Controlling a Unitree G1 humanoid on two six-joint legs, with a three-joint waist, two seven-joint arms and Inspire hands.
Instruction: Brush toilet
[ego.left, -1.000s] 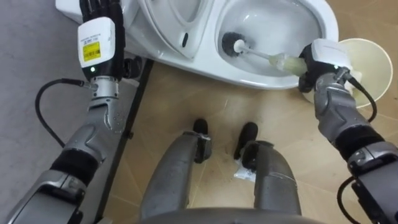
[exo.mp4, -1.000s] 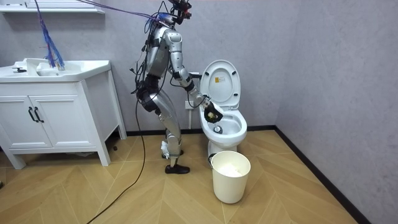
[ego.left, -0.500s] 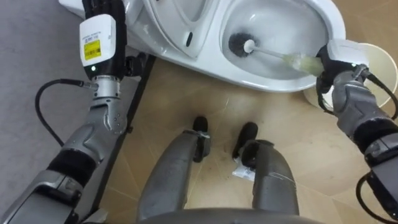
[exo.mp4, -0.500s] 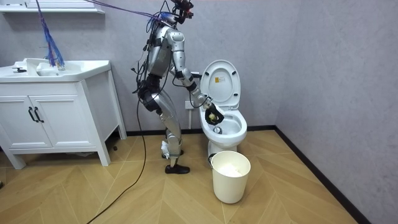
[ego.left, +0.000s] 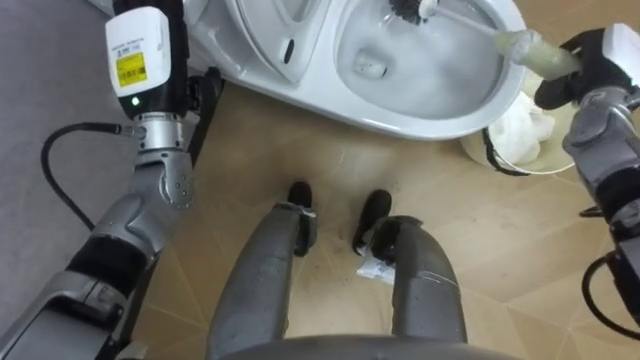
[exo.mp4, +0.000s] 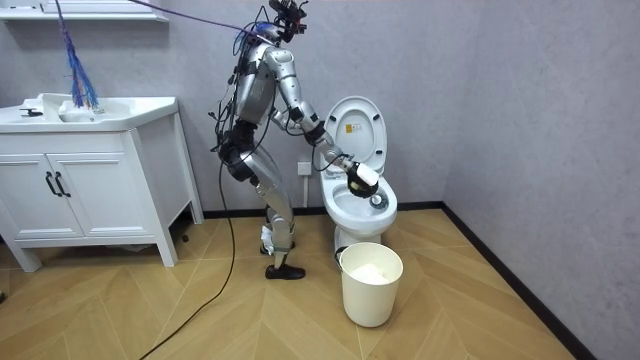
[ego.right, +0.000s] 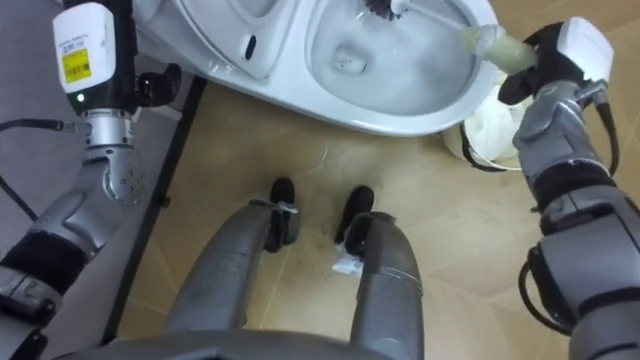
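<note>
Left eye view: we see one glossy white ceramic toilet bowl (ego.left: 420, 118), oval, with one brush (ego.left: 515, 43) angled into it. Its dark bristle head is inside the bowl, and the right hand (ego.left: 585, 75) is curled round its pale translucent handle. One round cream bucket (exo.mp4: 370, 295) just beside the bowl holds what may be crumpled paper. To the bowl's left is the left hand (ego.left: 140, 50); its grip we cannot tell.

Head eyes look down on the toilet (ego.left: 420, 118), room camera from afar
</note>
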